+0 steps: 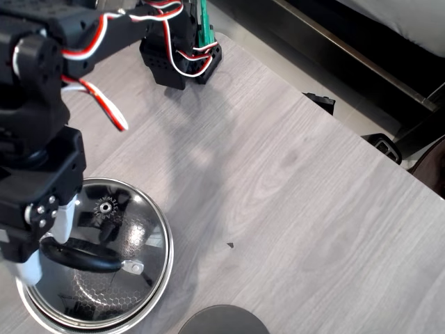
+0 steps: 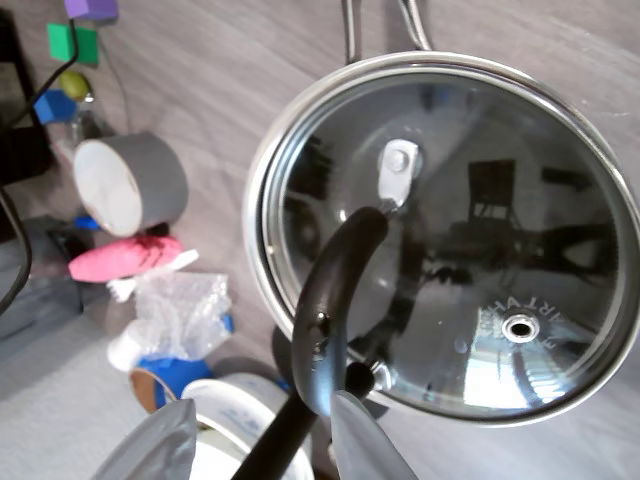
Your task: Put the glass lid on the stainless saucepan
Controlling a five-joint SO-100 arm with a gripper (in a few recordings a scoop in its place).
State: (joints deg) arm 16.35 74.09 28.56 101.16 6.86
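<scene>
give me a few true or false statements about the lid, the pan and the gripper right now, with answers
1. The glass lid sits on the stainless saucepan. True.
2. The gripper is far from the lid's handle. False: in the wrist view its fingers flank the black handle.
3. The lid lies upside down. False: the handle faces up.
4. A dark grey disc lies beside the pan in the overhead view. True.
5. A steam vent shows in the glass. True.
6. The lid is opaque. False: the honeycomb interior shows through it in the overhead view.
</scene>
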